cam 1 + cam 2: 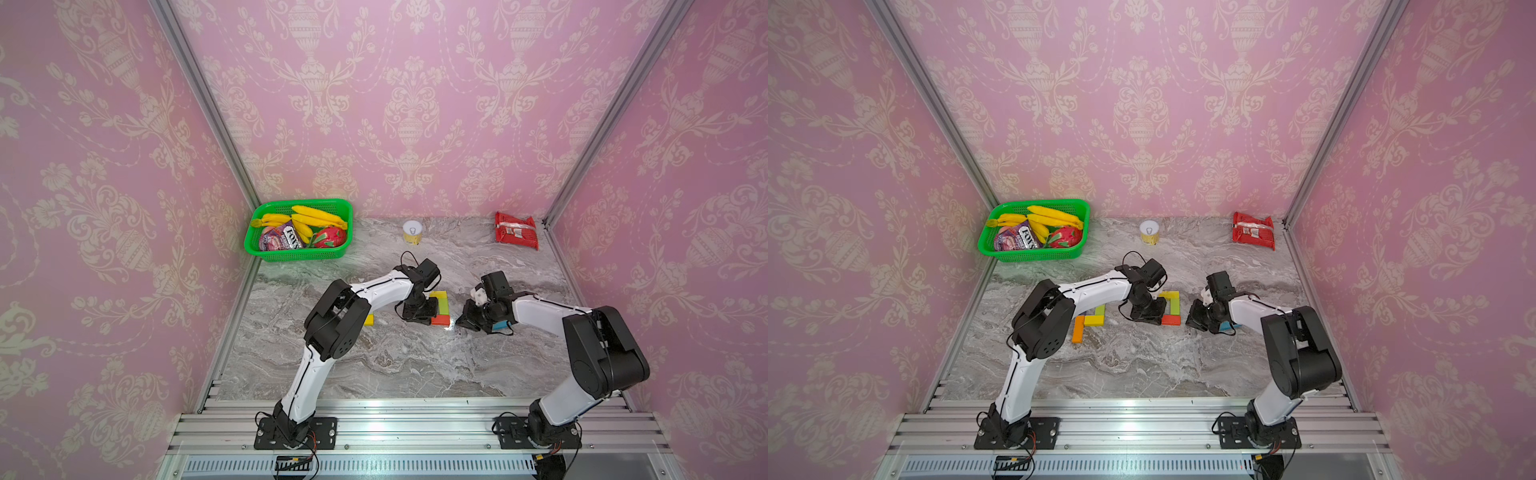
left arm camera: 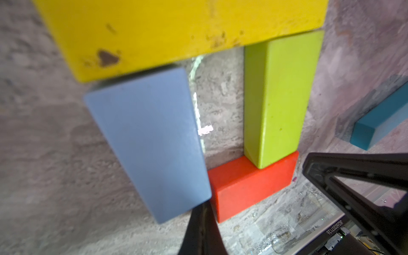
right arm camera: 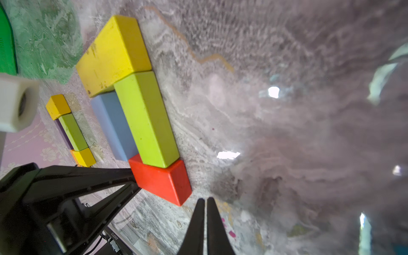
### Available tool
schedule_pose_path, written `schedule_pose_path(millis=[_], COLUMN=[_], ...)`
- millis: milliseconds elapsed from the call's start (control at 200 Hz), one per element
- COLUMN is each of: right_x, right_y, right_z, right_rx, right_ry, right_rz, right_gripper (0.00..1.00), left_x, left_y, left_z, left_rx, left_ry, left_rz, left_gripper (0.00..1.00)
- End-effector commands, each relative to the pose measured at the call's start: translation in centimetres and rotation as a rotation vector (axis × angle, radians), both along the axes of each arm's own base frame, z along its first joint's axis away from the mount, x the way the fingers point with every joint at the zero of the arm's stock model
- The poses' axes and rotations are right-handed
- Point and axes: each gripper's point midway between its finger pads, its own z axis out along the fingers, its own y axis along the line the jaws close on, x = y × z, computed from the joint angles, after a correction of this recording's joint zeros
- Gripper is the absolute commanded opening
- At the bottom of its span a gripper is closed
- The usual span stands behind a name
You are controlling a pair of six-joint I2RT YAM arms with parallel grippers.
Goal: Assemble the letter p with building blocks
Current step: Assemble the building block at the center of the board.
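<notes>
1. Basket [image 1: 1034,254], upper left: the packet [image 1: 1016,240] inside reads "FOX'S".
2. Other blocks [image 1: 1094,320], centre-left on the bench [image 1: 1142,365], form a p.
3. Left tool [image 2: 202,213]: closed, empty, tips at the blue block [image 2: 145,141].
4. Block loop [image 1: 1174,307], centre: likely rigid, light and smooth; grip across the long sides.
5. Right tool [image 3: 204,204]: closed, empty, near the red block [image 3: 163,180].

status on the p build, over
Shut, empty: left pincer at blue block, right pincer by red block. Loop formed with yellow block, lime block; no stem yet. Pincers crowd each other.
</notes>
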Motion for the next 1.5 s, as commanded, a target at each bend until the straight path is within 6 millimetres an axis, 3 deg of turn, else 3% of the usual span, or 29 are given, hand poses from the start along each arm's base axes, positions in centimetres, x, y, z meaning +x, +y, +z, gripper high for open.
schedule_pose_path(millis=[0, 1491], right_x=[-0.1, 0.9], right_y=[0.3, 0.9], right_z=[-0.6, -1.8], right_rx=[0.020, 0.036], right_ry=[0.023, 0.037], right_rz=[0.003, -0.003], right_gripper=[0.09, 0.09], left_x=[-0.7, -1.0], left_y=[-0.1, -0.3], left_z=[-0.3, 0.2], left_rx=[0.010, 0.002], left_ry=[0.021, 0.022], left_rz=[-0.024, -0.056], left_gripper=[0.00, 0.00])
